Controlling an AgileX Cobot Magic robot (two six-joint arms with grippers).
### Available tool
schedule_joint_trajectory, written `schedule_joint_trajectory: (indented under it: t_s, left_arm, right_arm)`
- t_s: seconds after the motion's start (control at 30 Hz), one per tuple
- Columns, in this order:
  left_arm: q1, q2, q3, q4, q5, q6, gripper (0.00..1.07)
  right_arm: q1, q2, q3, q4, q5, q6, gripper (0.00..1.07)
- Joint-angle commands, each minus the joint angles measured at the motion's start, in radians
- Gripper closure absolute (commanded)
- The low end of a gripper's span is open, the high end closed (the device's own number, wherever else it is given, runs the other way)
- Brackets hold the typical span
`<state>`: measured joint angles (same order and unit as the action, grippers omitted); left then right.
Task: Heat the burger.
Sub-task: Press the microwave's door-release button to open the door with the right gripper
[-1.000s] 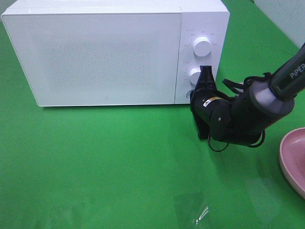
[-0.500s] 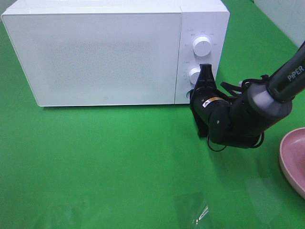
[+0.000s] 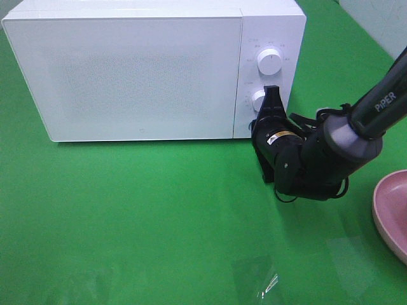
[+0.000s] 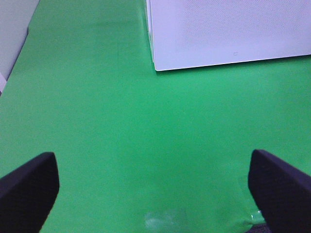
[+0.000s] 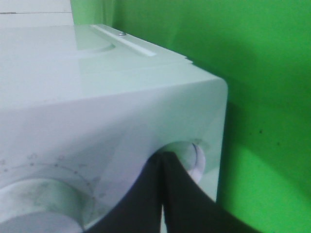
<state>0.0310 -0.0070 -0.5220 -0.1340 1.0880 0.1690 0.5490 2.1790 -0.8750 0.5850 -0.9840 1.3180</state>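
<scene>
Right now the right gripper (image 3: 271, 101), fingers pinched together w/ nothing between, is poking its tip at the round button (image 5: 198, 160) low on the microwave (image 3: 140, 70) panel, just below the lower knob (image 3: 259, 97). The door is sitting shut. The left gripper (image 4: 155, 194) is hanging spread wide over the green bench (image 3: 159, 210), near-left, carrying nothing. The burger isn't showing in any view; maybe inside the oven or off-frame, can't tell. A pink plate (image 3: 389, 210) is peeking in at the right edge. I'm expecting the burger to be handling light & soft, w/ layers sliding easily, so gripping gently across the sides, low down, is looking safest.
</scene>
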Motion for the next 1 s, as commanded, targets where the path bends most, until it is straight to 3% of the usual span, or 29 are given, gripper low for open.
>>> schedule_joint_trajectory:
  t_s: [0.03, 0.2, 1.0]
  left_arm:
    - [-0.004, -0.016, 0.003, -0.005, -0.016, 0.000, 0.09]
    - [-0.004, -0.016, 0.003, -0.005, -0.016, 0.000, 0.09]
    - [-0.004, -0.016, 0.003, -0.005, -0.016, 0.000, 0.09]
  right_arm:
    - [-0.050, -0.017, -0.090, -0.026, -0.285, -0.066, 1.07]
    - [-0.073, 0.026, -0.167, -0.075, -0.285, -0.084, 1.07]
    - [-0.064, 0.017, -0.161, -0.026, -0.279, -0.085, 1.07]
